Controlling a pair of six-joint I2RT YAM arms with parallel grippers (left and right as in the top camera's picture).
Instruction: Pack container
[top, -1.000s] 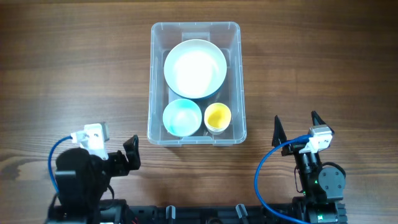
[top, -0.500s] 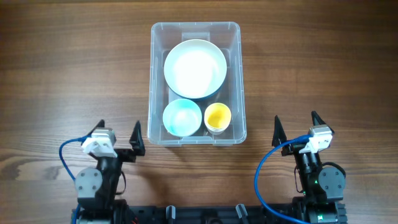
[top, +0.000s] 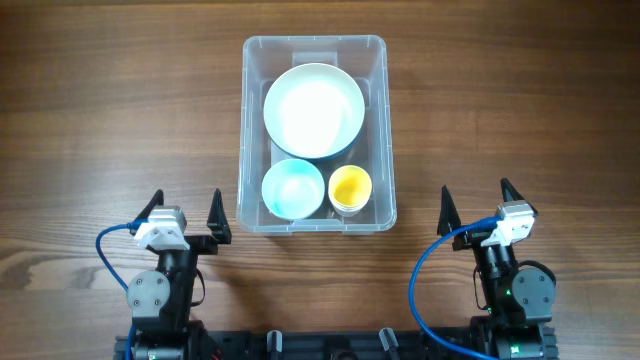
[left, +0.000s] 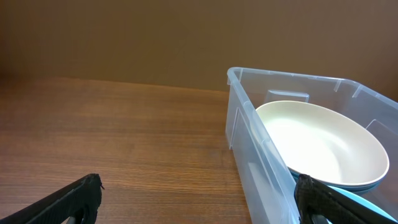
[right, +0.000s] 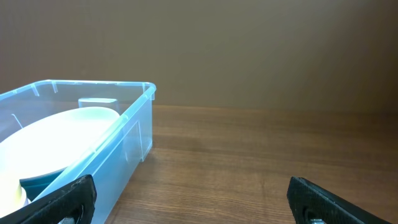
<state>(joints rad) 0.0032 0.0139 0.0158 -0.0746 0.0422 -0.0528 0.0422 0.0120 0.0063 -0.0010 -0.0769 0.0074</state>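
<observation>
The clear plastic container (top: 379, 120) stands at the table's middle. Inside it a large white bowl (top: 314, 110) leans at the back, with a light blue bowl (top: 292, 188) and a small yellow cup (top: 350, 187) in front. The container also shows in the left wrist view (left: 249, 149) and the right wrist view (right: 127, 146). My left gripper (top: 185, 211) is open and empty near the front edge, left of the container. My right gripper (top: 477, 201) is open and empty, right of the container.
The wooden table (top: 120, 110) stretches bare to the left and right of the container. A brown wall (left: 155, 37) rises behind the table's far edge.
The left arm has swung round and moved forward to face the far side with its fingers upright. The right arm and the container's contents have not moved.
</observation>
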